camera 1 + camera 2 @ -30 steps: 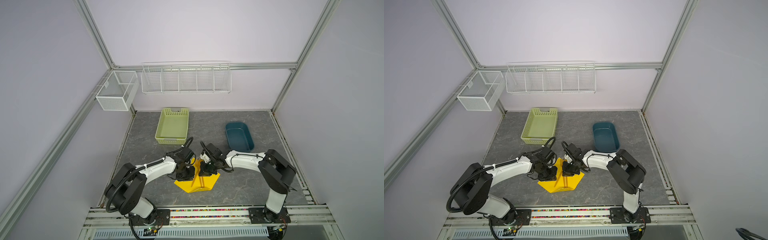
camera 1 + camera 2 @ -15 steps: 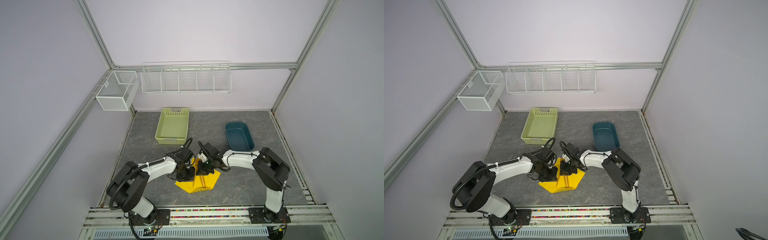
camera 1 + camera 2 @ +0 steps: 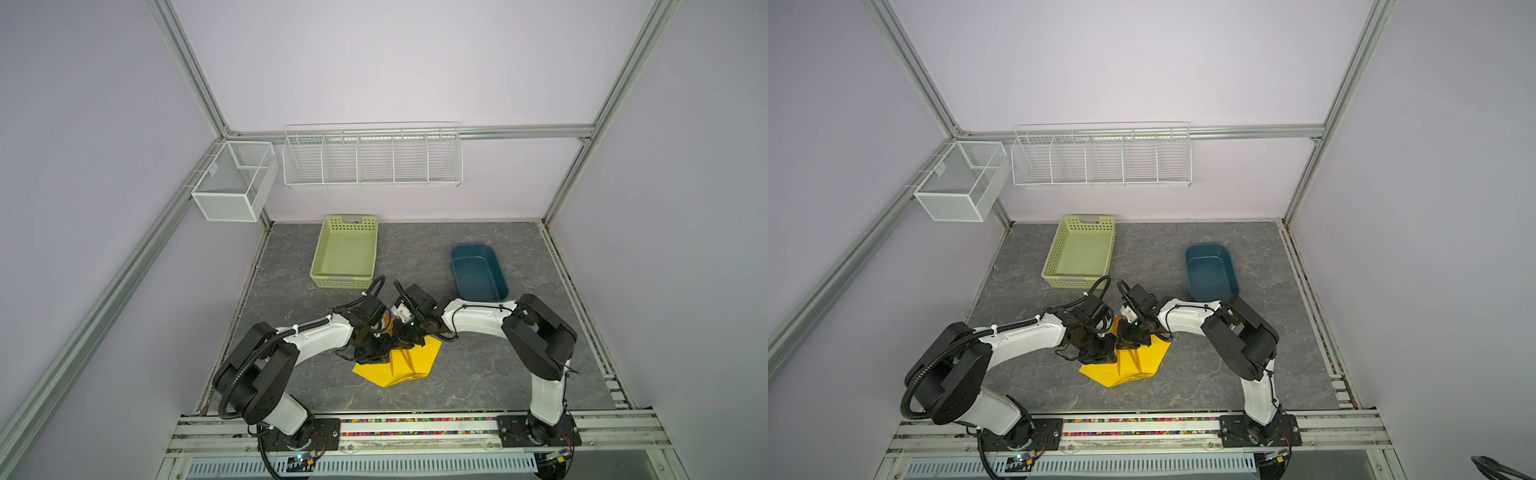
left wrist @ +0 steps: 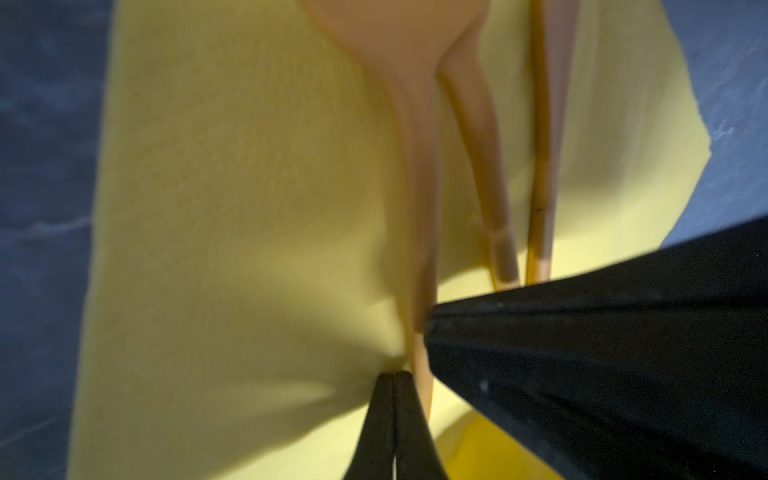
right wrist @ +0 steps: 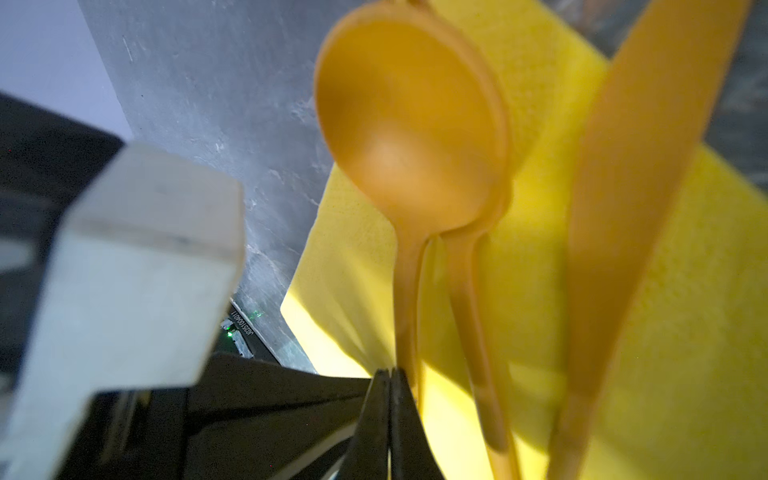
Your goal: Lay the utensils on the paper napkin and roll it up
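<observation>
The yellow paper napkin (image 3: pixel 424 353) (image 3: pixel 1152 353) lies crumpled near the table's front, and part of it is raised. On it rest the orange utensils (image 3: pixel 393 362) (image 3: pixel 1120 362), handles toward the grippers. The round-bowled spoon (image 5: pixel 411 124) (image 4: pixel 415 166) lies over a second slim piece (image 5: pixel 469 311), beside a flat blade (image 5: pixel 623 208). My left gripper (image 3: pixel 388 347) (image 4: pixel 392 376) and right gripper (image 3: pixel 401 341) (image 5: pixel 390 372) meet tip to tip over the napkin's middle. Both are shut, with paper creases running into their tips. The handle ends are hidden under them.
A green basket (image 3: pixel 340 283) stands behind the grippers and a blue tub (image 3: pixel 482 296) at the back right. A white wire shelf (image 3: pixel 372 158) and a mesh box (image 3: pixel 232 187) hang on the walls. Bare grey table surrounds the napkin.
My right gripper has moved slightly left until it almost touches the left gripper. The left gripper has barely shifted.
</observation>
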You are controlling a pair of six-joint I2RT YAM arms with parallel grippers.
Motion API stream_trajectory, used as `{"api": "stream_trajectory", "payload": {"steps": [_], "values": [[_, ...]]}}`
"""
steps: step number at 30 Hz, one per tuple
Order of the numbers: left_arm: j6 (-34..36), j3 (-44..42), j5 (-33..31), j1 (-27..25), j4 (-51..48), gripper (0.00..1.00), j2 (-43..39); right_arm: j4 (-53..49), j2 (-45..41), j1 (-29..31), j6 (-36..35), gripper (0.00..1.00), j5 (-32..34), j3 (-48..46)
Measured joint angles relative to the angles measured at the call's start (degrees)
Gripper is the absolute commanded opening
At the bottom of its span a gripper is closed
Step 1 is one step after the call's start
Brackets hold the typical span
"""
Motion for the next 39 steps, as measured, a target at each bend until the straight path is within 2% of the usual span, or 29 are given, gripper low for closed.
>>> {"api": "stream_trajectory", "payload": {"steps": [4,16,18,25,28,33,39], "values": [[0.31,0.0,0.72,0.28,0.63,0.13,0.0,-1.68,-2.19,-0.13,-0.7,0.07,0.68,-0.48],[0.61,0.07,3.37,0.83,2.1,0.3,0.57,-14.43,-22.8,-1.6,-3.02,0.07,7.28,-10.54],[0.46,0.22,3.78,0.83,2.32,0.2,0.72,-16.37,-24.92,-1.57,-3.02,0.07,7.82,-12.48],[0.81,0.39,3.69,0.83,2.01,0.2,1.07,-21.97,-32.35,-1.11,-3.02,0.07,9.05,-17.16],[0.35,0.39,3.91,0.85,2.01,0.14,0.74,-22.75,-34.1,0.04,-3.02,0.07,8.74,-18.12],[-0.63,0.48,4.79,0.85,2.62,0.06,0.44,-22.73,-34.16,2.54,-2.95,0.07,7.69,-19.93],[-1.38,0.48,6.03,0.85,4.46,0.04,1.01,-21.44,-32.44,3.5,-2.54,0.07,7.21,-20.04]]}}
